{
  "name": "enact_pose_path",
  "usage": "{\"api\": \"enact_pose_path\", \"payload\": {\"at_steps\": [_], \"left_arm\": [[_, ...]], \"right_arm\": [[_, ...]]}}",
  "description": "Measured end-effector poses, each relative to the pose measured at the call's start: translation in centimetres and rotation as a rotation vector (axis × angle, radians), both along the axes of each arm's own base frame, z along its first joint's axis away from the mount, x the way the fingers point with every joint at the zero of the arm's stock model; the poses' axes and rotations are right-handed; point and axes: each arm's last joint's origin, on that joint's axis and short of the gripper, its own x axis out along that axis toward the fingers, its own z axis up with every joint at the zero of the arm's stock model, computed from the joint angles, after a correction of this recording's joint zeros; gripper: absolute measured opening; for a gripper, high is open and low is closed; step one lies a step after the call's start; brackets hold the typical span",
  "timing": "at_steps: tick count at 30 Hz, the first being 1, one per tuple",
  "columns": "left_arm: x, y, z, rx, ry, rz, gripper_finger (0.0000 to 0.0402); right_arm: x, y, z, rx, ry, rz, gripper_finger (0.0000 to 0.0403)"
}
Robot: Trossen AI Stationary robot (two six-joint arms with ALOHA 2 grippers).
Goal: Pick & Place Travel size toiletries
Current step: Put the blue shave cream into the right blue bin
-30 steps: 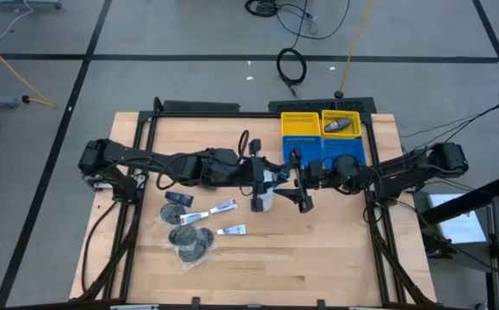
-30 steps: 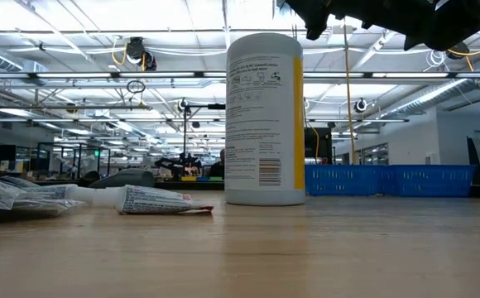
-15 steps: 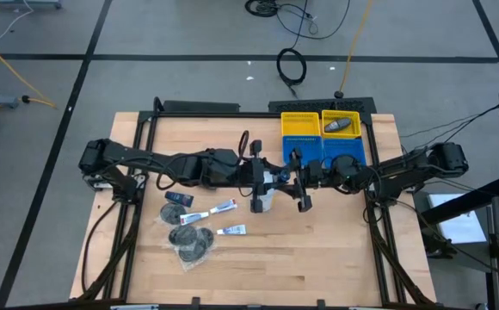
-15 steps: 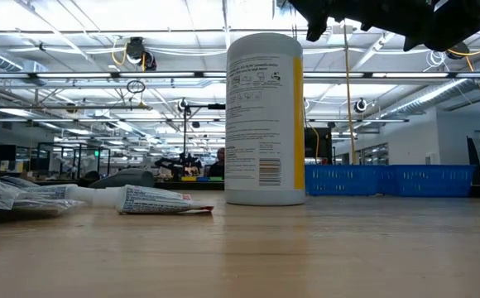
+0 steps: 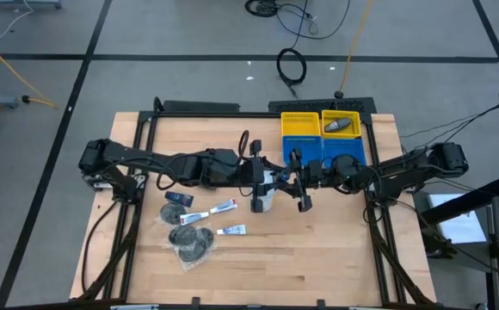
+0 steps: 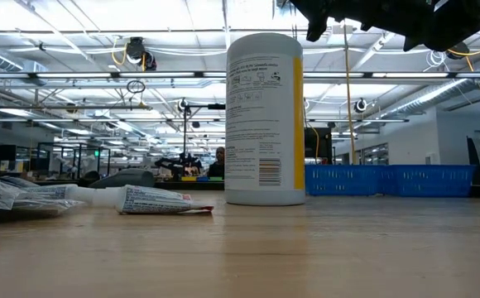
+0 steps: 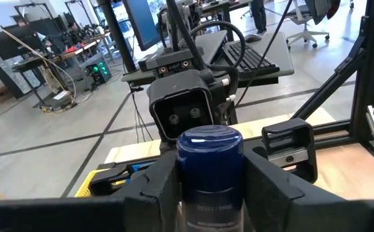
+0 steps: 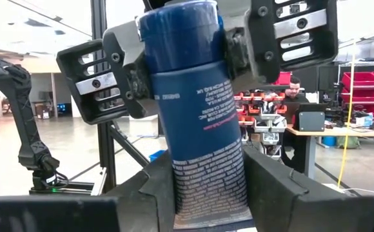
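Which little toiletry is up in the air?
The dark blue mini bottle, between the left gripper and right gripper. The tubes lie on the table.

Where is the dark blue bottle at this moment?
The dark blue bottle is in the air above the table's middle, between the left gripper and the right gripper, just above the white tub in the high view.

Dark blue bottle (image 8: 203,109) upright, tubes (image 5: 222,207), wrapped discs (image 5: 191,244) on table
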Motion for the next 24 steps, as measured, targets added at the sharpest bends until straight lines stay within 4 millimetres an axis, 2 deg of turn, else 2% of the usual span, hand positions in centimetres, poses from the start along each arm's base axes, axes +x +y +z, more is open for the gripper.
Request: {"api": "enact_pose_path", "payload": {"at_steps": [7, 12, 18, 24], "left_arm": [[0.0, 0.1, 0.0, 0.017, -0.001, 0.009, 0.0227], [-0.6, 0.1, 0.9, 0.009, -0.026, 0.01, 0.0265], [-1.7, 0.3, 2.1, 0.009, -0.048, 0.04, 0.0294], [-3.5, 0.6, 3.0, -0.001, 0.005, 0.119, 0.03]], "right_arm": [[0.0, 0.0, 0.0, -0.004, -0.001, 0.003, 0.0141], [0.0, 0.0, 0.0, -0.004, -0.002, 0.003, 0.0141], [0.0, 0.0, 0.1, -0.007, -0.012, 0.0, 0.0141], [-0.3, -0.9, 0.3, -0.02, -0.003, -0.042, 0.0141]]}}
